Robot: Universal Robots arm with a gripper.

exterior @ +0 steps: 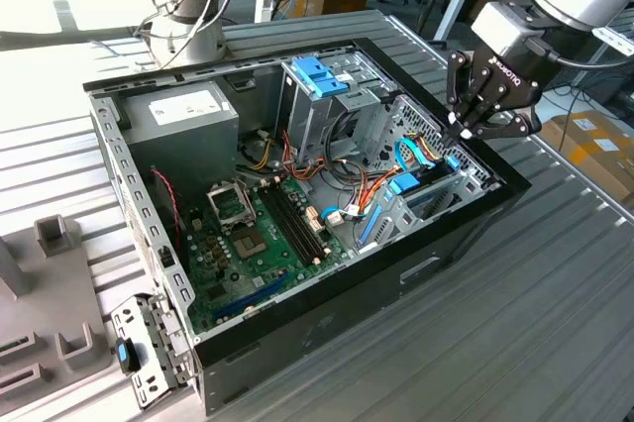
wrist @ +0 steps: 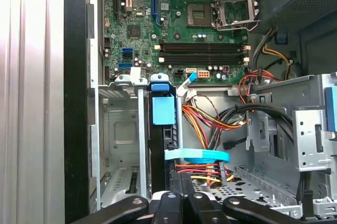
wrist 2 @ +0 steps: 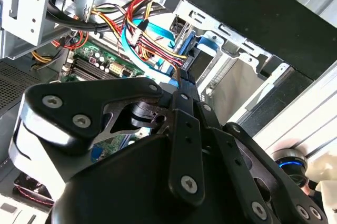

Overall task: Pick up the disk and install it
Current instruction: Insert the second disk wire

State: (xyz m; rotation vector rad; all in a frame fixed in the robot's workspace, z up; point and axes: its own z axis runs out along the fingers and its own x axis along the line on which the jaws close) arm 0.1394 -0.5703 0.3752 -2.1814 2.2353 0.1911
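On the exterior view's left, a pale grey moulded plastic fixture (exterior: 50, 283) is set on the ribbed grey metal table (exterior: 515, 323), and a small perforated metal bracket with a blue clip (exterior: 134, 353) is seen just beside the near corner of the open black desktop computer case (exterior: 327, 318). Inside the case, a grey boxed power supply (exterior: 183, 125) is mounted toward the far left wall, with the green motherboard (exterior: 253, 239) laid flat on the case floor in front of it. Further right, a broad blue plastic handle on a grey metal cage (exterior: 319, 80) is raised near the middle of the far side, with bundles of red, yellow and orange wires (exterior: 362, 194) trailed below it. The disk (exterior: 408, 184), a dark flat drive framed by light-blue carrier rails, is seated on edge in the grey metal bay at the right end of the case; in the first wrist view the disk (wrist: 161, 111) is seen standing in its slot, with a light-blue flat cable (wrist: 197, 155) looped just beside it. The black gripper (exterior: 462, 133) is held over the right rim of the case, near the bay, and its fingertips are drawn together, as is shown in both wrist views (wrist 2: 180, 79) (wrist: 181, 197).
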